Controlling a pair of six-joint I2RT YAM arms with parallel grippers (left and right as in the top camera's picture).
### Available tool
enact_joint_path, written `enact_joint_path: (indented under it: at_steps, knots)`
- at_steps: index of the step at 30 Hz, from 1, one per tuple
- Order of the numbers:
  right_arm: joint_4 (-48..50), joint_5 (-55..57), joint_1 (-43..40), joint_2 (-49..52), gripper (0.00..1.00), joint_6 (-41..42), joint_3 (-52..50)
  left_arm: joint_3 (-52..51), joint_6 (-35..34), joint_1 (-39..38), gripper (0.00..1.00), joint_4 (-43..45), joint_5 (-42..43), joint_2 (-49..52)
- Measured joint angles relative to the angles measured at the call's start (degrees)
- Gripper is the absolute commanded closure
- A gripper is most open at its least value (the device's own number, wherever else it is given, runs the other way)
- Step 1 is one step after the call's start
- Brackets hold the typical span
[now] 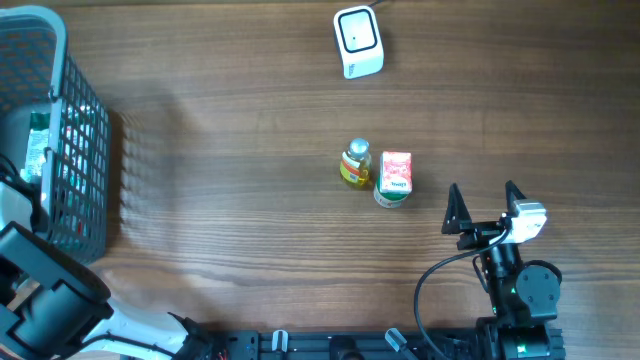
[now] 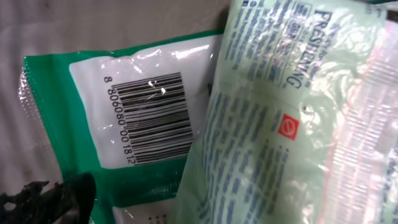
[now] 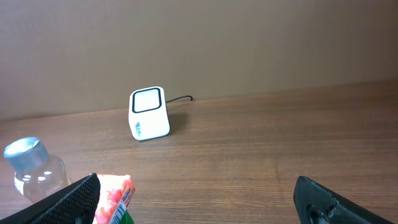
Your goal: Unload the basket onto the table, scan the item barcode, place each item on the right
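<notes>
The white barcode scanner (image 1: 357, 41) stands at the table's far edge, also in the right wrist view as the scanner (image 3: 148, 113). A small bottle (image 1: 355, 163) and a red carton (image 1: 394, 176) stand mid-table. My right gripper (image 1: 485, 205) is open just right of them, with nothing between its fingers; the carton (image 3: 112, 196) is beside its left finger. My left arm reaches into the basket (image 1: 85, 150). Its wrist view is filled by a green packet (image 2: 81, 130) with a barcode (image 2: 152, 118) and a pale green packet (image 2: 267, 124). One left finger (image 2: 65, 193) shows far to the side, so the jaws stand open.
The grey plastic basket stands at the table's left edge with packets inside. The scanner's cable (image 3: 183, 98) runs off behind it. Bare wood (image 1: 230, 200) lies between the basket and the bottle.
</notes>
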Motion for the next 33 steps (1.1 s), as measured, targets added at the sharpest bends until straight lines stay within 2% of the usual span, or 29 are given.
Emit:
enact_joint_path:
  at_steps: [5, 7, 18, 33]
  knots:
    - [0.0, 0.0, 0.0, 0.0, 0.0, 0.0, 0.0, -4.7, 0.1, 0.1, 0.0, 8.9, -2.0, -1.4]
    - [0.0, 0.0, 0.0, 0.0, 0.0, 0.0, 0.0, -5.0, 0.1, 0.1, 0.0, 9.3, -2.2, -1.6]
    - [0.0, 0.0, 0.0, 0.0, 0.0, 0.0, 0.0, -0.2, 0.0, 0.1, 0.0, -0.7, -1.3, -6.1]
    - [0.0, 0.0, 0.0, 0.0, 0.0, 0.0, 0.0, -0.2, -0.9, 0.1, 0.0, -1.8, -3.7, 0.1]
